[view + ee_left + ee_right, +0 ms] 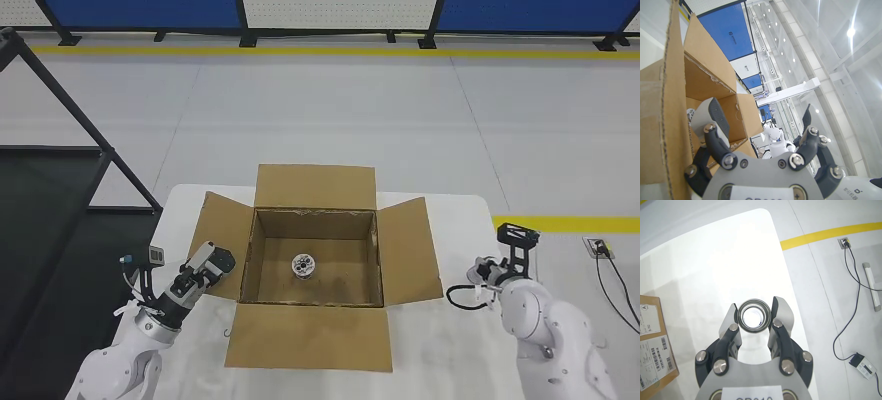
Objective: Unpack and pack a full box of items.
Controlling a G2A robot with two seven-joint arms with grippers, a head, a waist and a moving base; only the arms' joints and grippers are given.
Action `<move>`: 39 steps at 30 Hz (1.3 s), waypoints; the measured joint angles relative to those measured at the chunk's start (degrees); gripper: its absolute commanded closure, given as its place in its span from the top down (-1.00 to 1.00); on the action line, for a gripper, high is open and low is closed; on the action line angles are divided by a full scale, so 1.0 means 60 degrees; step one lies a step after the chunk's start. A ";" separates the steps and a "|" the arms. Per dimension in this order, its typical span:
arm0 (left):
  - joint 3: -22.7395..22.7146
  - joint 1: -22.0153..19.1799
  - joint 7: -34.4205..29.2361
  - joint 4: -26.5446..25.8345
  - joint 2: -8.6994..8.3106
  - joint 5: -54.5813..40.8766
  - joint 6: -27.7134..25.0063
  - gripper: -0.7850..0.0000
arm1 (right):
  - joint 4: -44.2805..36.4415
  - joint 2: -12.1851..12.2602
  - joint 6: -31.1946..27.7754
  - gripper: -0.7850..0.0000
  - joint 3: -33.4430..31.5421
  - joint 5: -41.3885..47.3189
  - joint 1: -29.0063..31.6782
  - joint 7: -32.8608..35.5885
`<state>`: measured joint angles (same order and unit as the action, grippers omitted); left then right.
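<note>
- Cardboard box [315,187]: brown corrugated, standing upright at the middle of the table [450,340] with its top open. All four flaps are folded outward, the near one lying flat toward the robot and the side ones splayed. The inner rim edges are ragged in the left wrist view [674,113]. The outer face of one flap carries white printed labels [651,342].
- Small round item [304,264]: white with dark markings. It lies on the box floor near the middle, apart from all four walls.
- Round metal item [754,329]: shiny silver rim with its open mouth facing up. It is clamped between the fingers of the right gripper [754,303] over bare table, well apart from the box.
</note>
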<state>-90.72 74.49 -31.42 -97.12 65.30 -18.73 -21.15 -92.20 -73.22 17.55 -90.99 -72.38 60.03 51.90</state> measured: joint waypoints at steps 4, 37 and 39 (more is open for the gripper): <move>0.0000 0.0000 0.0000 0.0000 0.0000 0.0000 0.0000 1.00 | 0.0305 -0.0014 0.0026 -0.96 0.0091 0.0095 -0.0170 -0.0063; 0.0000 0.0000 0.0000 0.0000 0.0000 0.0000 0.0000 1.00 | -0.1544 -0.0015 0.0694 1.00 -0.0394 0.0777 0.0372 -0.1019; 0.0000 0.0000 0.0000 0.0000 0.0000 0.0000 0.0000 1.00 | -0.2306 -0.0041 0.0658 1.00 -0.0493 0.1203 0.0655 -0.1530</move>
<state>-90.72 74.49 -31.42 -97.12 65.30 -18.73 -21.15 -106.03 -73.47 21.50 -93.94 -65.16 63.96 42.72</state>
